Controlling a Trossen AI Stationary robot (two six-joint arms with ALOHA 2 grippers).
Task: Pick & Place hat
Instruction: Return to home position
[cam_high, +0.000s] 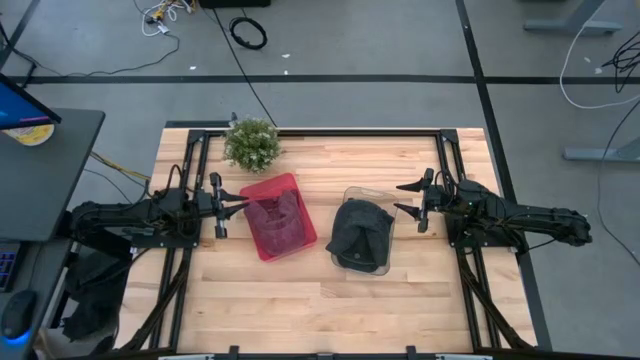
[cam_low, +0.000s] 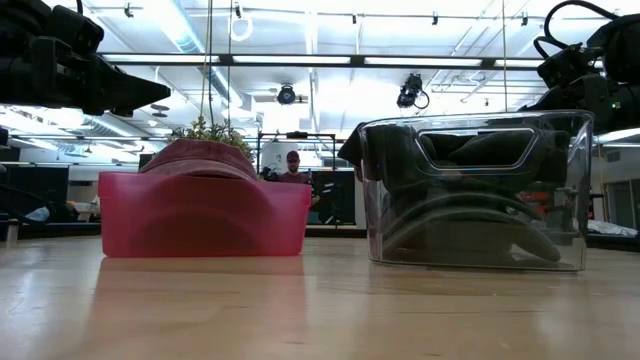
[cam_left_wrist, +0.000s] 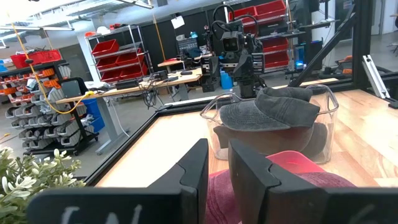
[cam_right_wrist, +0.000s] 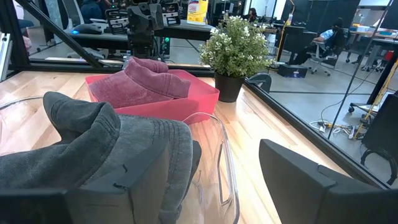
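A maroon hat (cam_high: 277, 216) lies in a red bin (cam_high: 262, 188), its crown rising above the rim (cam_low: 200, 155). A dark grey hat (cam_high: 358, 230) sits in a clear bin (cam_high: 385, 200), bulging over the rim on the side toward the red bin (cam_left_wrist: 273, 112). My left gripper (cam_high: 243, 204) hovers level at the red bin's left wall, fingers nearly together (cam_left_wrist: 219, 174), holding nothing. My right gripper (cam_high: 398, 197) hovers open at the clear bin's right far corner, its fingers wide apart (cam_right_wrist: 211, 180), with the grey hat (cam_right_wrist: 93, 149) just in front of it.
A small potted plant (cam_high: 252, 143) stands at the table's far edge behind the red bin. A black frame (cam_high: 350, 130) runs around the tabletop. Bare wood lies along the near half of the table (cam_high: 330, 310). A person shows far off in the room (cam_low: 292, 165).
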